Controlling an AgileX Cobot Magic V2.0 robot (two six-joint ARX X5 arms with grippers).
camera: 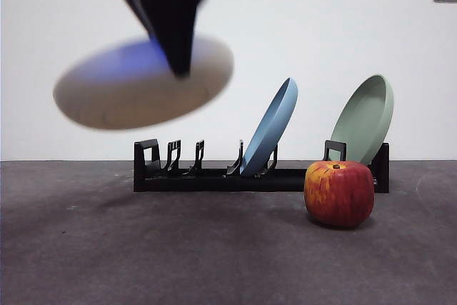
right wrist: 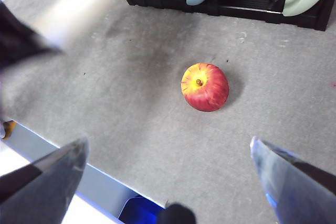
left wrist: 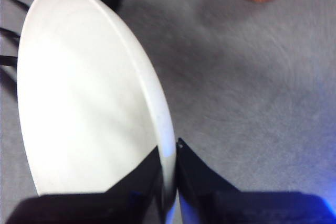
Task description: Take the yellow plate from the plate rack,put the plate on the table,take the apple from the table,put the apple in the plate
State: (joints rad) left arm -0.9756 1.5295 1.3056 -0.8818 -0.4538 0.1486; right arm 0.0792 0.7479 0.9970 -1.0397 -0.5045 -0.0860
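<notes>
My left gripper (camera: 182, 66) holds the yellow plate (camera: 143, 83) in the air above the left end of the plate rack (camera: 214, 176), shut on the plate's rim. The left wrist view shows the cream plate (left wrist: 84, 93), its rim pinched by my left gripper (left wrist: 169, 179). The apple (camera: 339, 193) rests on the table (camera: 143, 248) in front of the rack's right part. My right gripper (right wrist: 168, 156) hovers open, apart from the apple.
A blue plate (camera: 271, 126) and a pale green plate (camera: 364, 118) lean in the rack's slots. The rack's left slots (camera: 171, 158) are bare. A table edge (right wrist: 79, 166) shows near my right gripper. A white wall stands behind the rack.
</notes>
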